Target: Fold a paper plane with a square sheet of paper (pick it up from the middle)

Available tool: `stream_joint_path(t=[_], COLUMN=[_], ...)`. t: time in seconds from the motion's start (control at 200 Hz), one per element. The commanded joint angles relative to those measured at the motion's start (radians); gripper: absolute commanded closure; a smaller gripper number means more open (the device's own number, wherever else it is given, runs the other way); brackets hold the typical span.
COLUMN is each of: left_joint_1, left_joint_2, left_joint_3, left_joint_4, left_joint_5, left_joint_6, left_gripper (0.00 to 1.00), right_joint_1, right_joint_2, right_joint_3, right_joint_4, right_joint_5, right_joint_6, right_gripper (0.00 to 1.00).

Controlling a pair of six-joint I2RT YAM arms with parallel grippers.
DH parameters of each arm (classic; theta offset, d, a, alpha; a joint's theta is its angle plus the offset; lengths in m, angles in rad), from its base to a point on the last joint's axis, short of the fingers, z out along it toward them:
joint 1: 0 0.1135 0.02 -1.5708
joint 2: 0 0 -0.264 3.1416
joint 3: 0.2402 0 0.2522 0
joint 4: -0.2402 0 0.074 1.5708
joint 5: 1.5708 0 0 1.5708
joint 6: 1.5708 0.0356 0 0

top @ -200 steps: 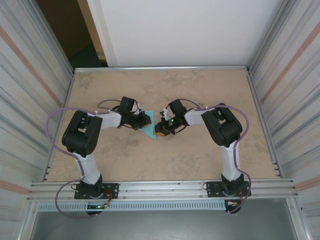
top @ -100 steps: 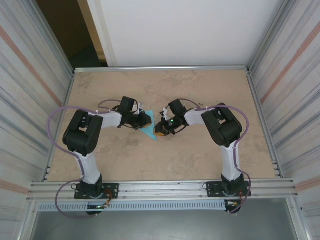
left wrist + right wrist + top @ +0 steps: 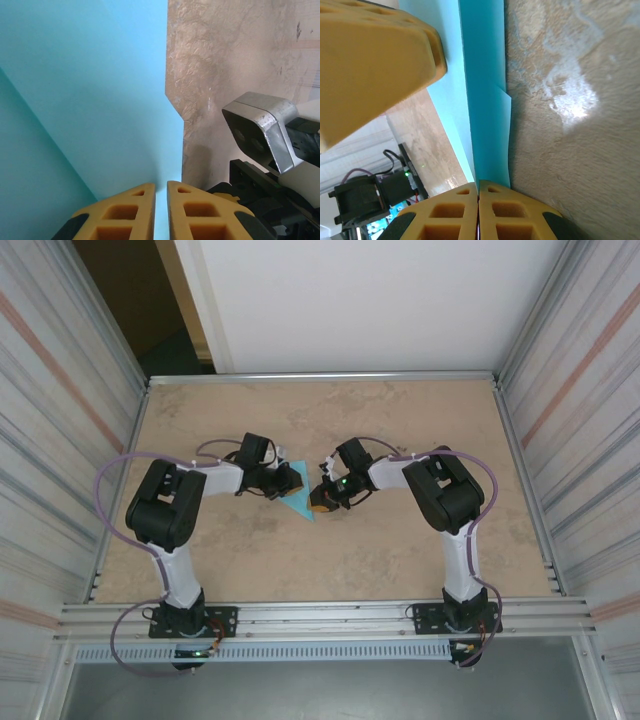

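We see paper plane [image 3: 299,504] at mid-table, light-blue, narrow tip pointing toward arm bases, sitting between 2 grippers. Table [image 3: 420,420] is mottled beige.

Left gripper [image 3: 161,186]: jaws narrow, slim slit left between pads, blue paper running into slit. We read this as jaws parted over plane's flat face.

Right gripper [image 3: 478,185]: jaws pressed together, plane's folded edge caught at seam between pads.

Both grippers are low near table, facing each other across plane, left on its left side, right on its right.

In right wrist view, 1 yellow finger [image 3: 375,65] of left gripper sits close beside paper.
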Motion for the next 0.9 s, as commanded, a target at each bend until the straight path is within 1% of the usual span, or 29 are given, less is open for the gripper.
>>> stream_joint_path(t=[0.0,0.611,0.892], left_joint_1=[0.008,0.012,0.012], left_joint_2=[0.014,0.023,0.031], left_joint_3=[0.018,0.005,0.005], left_joint_4=[-0.016,-0.029,-0.016], left_joint_5=[-0.009,-0.040,-0.026], left_joint_6=[0.017,0.008,0.009], left_gripper=[0.85,0.86,0.86], right_joint_1=[0.015,0.020,0.021], right_joint_2=[0.072,0.081,0.082], right_joint_3=[-0.013,0.003,0.003], right_joint_4=[-0.112,-0.147,-0.152], right_joint_5=[0.089,0.112,0.112], right_joint_6=[-0.023,-0.037,-0.038], right_gripper=[0.92,0.92,0.91])
